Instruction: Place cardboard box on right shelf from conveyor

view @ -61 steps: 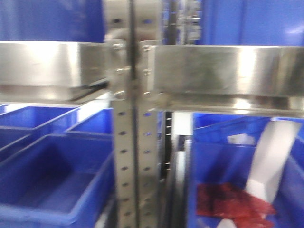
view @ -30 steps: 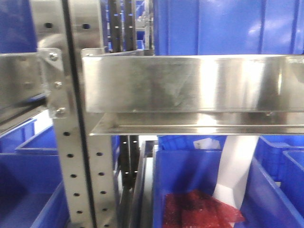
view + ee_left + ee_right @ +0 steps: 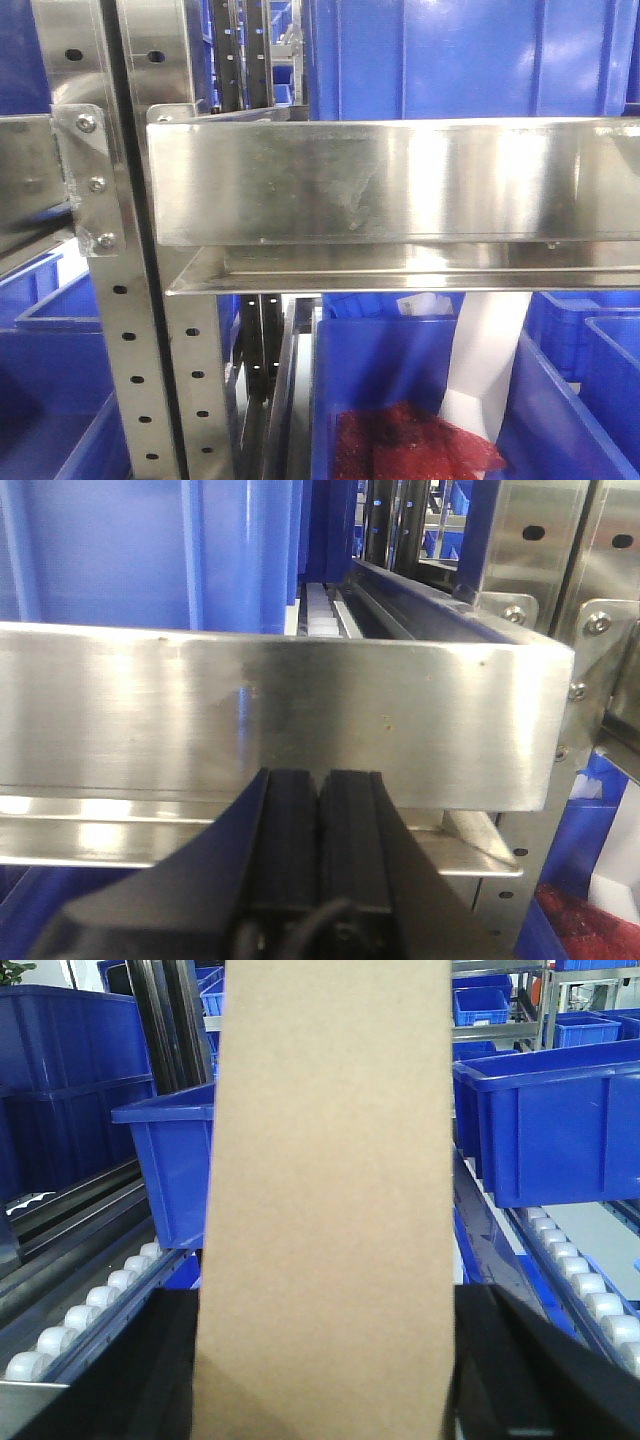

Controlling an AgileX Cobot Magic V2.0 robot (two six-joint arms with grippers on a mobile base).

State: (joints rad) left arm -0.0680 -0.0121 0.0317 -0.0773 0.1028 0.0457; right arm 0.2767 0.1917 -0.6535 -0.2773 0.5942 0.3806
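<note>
The cardboard box point(image 3: 325, 1190), plain tan and upright, fills the middle of the right wrist view. My right gripper point(image 3: 325, 1360) is shut on the box, with a black finger point(image 3: 150, 1370) at each lower side. The right shelf point(image 3: 400, 185) shows in the front view as a broad shiny steel lip bolted to a perforated upright point(image 3: 110, 300). My left gripper point(image 3: 320, 785) is shut with nothing between its pads, just in front of and below a steel shelf lip point(image 3: 250, 715). The conveyor is out of view.
Blue plastic bins stand above the shelf point(image 3: 450, 55) and below it point(image 3: 390, 370); the lower one holds red mesh point(image 3: 410, 445) and a white sheet point(image 3: 490, 350). Behind the box are more blue bins point(image 3: 560, 1125) on tracks of white rollers point(image 3: 85, 1310).
In the front view the shelf and upright have slid to the left of the picture, so more of the right shelf's lip shows. The picture is sharper now.
</note>
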